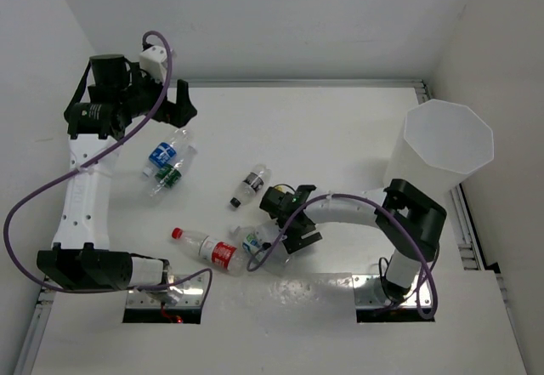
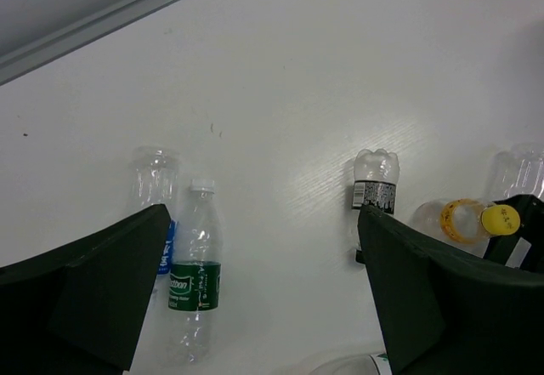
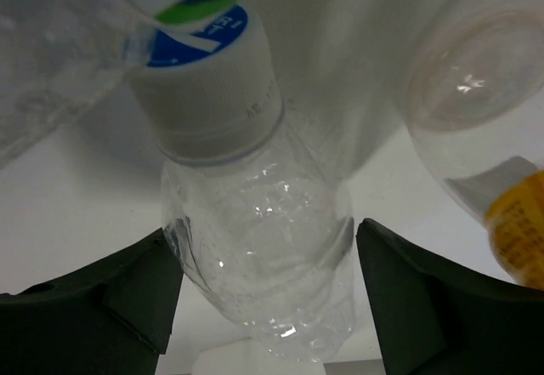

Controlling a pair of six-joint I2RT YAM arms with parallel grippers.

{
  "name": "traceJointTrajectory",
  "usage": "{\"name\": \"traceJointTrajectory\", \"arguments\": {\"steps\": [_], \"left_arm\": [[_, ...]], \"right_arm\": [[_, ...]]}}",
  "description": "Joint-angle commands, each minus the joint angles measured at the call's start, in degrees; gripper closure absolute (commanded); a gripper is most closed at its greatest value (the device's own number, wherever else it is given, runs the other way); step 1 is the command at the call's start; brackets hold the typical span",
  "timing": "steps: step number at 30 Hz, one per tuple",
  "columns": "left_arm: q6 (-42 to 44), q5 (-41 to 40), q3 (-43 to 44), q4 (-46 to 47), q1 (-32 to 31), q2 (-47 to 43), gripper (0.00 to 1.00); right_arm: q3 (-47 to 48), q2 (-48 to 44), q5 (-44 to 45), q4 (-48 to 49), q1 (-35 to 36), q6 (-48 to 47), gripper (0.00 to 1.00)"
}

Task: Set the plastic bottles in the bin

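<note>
Several plastic bottles lie on the white table. The blue-label bottle (image 1: 161, 154) and green-label bottle (image 1: 171, 176) lie side by side, the black-label bottle (image 1: 249, 185) sits mid-table, and the red-capped bottle (image 1: 211, 251) lies near the front. My right gripper (image 3: 263, 247) is down over a clear bottle (image 3: 255, 264) with a white and blue cap. Its fingers (image 3: 102, 298) flank the bottle's body, open, with a thin gap on the right. My left gripper (image 2: 262, 222) hangs open high at the back left, over the green-label bottle (image 2: 195, 281), holding nothing. The bin (image 1: 446, 150) stands at the right.
An orange-label bottle (image 3: 518, 222) lies just behind the right gripper's fingers. Its yellow cap (image 2: 500, 218) also shows in the left wrist view. The black-label bottle (image 2: 375, 184) lies well away from my left gripper. A metal rail (image 1: 297, 82) runs along the table's back edge.
</note>
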Motion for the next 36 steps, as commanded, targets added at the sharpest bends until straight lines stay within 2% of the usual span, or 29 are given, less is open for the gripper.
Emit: {"name": "traceJointTrajectory", "arguments": {"steps": [1, 3, 4, 5, 6, 8, 11, 12, 13, 14, 15, 16, 17, 22, 26, 29, 36], "left_arm": [[1.22, 0.20, -0.59, 0.33, 0.55, -1.36, 0.00], [1.22, 0.20, -0.59, 0.33, 0.55, -1.37, 0.00], [1.74, 0.20, -0.59, 0.33, 0.55, -1.37, 0.00], [1.75, 0.20, -0.59, 0.33, 0.55, -1.37, 0.00], [1.75, 0.20, -1.11, 0.33, 0.55, -1.37, 0.00], [1.75, 0.20, -1.12, 0.33, 0.55, -1.37, 0.00], [2.28, 1.25, -1.12, 0.33, 0.55, -1.37, 0.00], [2.28, 1.25, -1.12, 0.33, 0.55, -1.37, 0.00], [3.49, 1.77, -1.64, 0.33, -0.06, -1.37, 0.00], [4.38, 2.47, -1.65, 0.33, -0.07, -1.37, 0.00], [6.47, 2.48, -2.52, 0.33, -0.94, -1.89, 0.00], [7.89, 3.09, -3.05, 0.33, -1.47, -1.90, 0.00], [9.38, 4.75, -4.27, 0.33, -2.00, -2.50, 0.00], [18.43, 7.58, -7.80, 0.33, -9.46, -4.80, 0.00], [20.56, 2.66, -8.41, 0.86, -19.83, -3.14, 0.00], [22.57, 2.66, -8.41, 0.86, -23.44, -1.55, 0.00], [30.47, 4.15, -9.55, 0.16, -31.00, 1.97, 0.03]], "right_arm": [[-0.92, 0.51, 2.34, 2.21, 0.96, -0.48, 0.23], [-1.10, 0.25, 2.25, 2.39, 0.79, -0.04, 0.28], [-1.10, -0.53, 1.82, 1.87, 0.96, 0.57, 0.39], [-0.75, -0.98, 1.82, 1.52, 0.96, 0.84, 0.46], [-0.31, -2.98, 0.77, -0.14, 0.79, 1.53, 0.58], [1.71, -6.06, -0.46, -1.73, -0.34, 3.55, 0.65], [8.46, -14.56, -6.95, -4.54, -4.39, 11.70, 0.68], [14.49, -15.65, -10.54, -4.99, -5.53, 13.22, 0.70], [16.64, -16.88, -13.54, -5.86, -9.19, 16.28, 0.78], [23.36, -20.02, -16.61, -6.04, -10.62, 19.18, 0.85], [25.51, -20.75, -18.03, -5.87, -12.12, 20.60, 0.90], [27.62, -21.63, -20.48, -5.43, -17.44, 21.92, 0.98], [31.65, -23.03, -21.99, -4.91, -19.23, 26.02, 1.00], [45.29, -27.25, -20.87, -2.10, -33.80, 31.06, 1.00], [43.38, -32.09, -17.87, 8.96, -47.35, 33.27, 1.00], [41.01, -35.08, -17.35, 13.01, -56.48, 36.43, 1.00], [31.61, -35.70, -17.60, 17.24, -71.25, 46.52, 1.00]]}}
